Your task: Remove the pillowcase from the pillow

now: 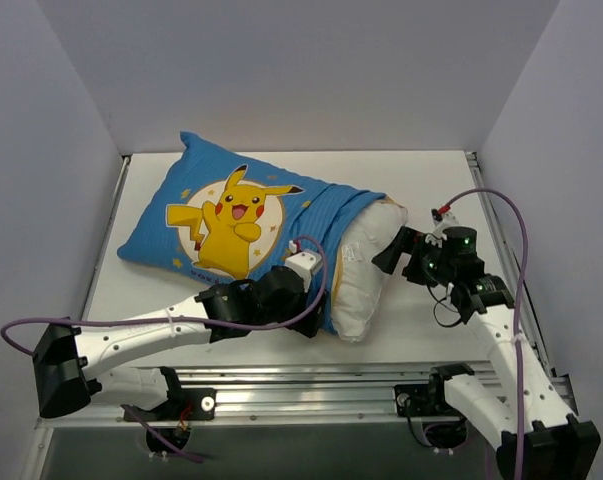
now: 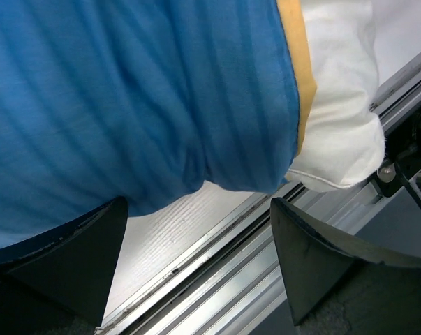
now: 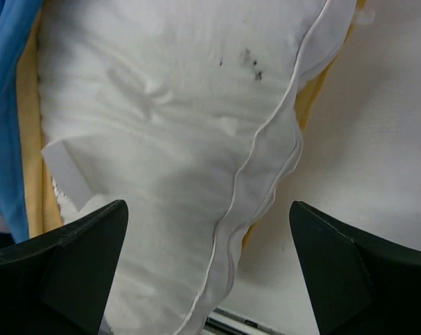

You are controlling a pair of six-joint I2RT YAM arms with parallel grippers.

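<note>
my left gripper (image 2: 196,209) stands with fingers apart and empty at the near table (image 2: 175,230) edge, above the pillowcase's edge. my right gripper (image 3: 207,209) gapes empty over the pillow (image 3: 168,105)'s bare end. farther back the case covers the rest. both look light, soft and floppy; i'd pinch the slack hem and the piped corner.

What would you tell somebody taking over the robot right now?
Left gripper: open, by the pillowcase's near edge, holding nothing.
Right gripper: open, facing the pillow's bare end, holding nothing.
Things: the pillowcase covers most of the pillow, both lying on the table.
Done: one end of the pillow sticks out.
Left: pull the pillowcase all the way off.
</note>
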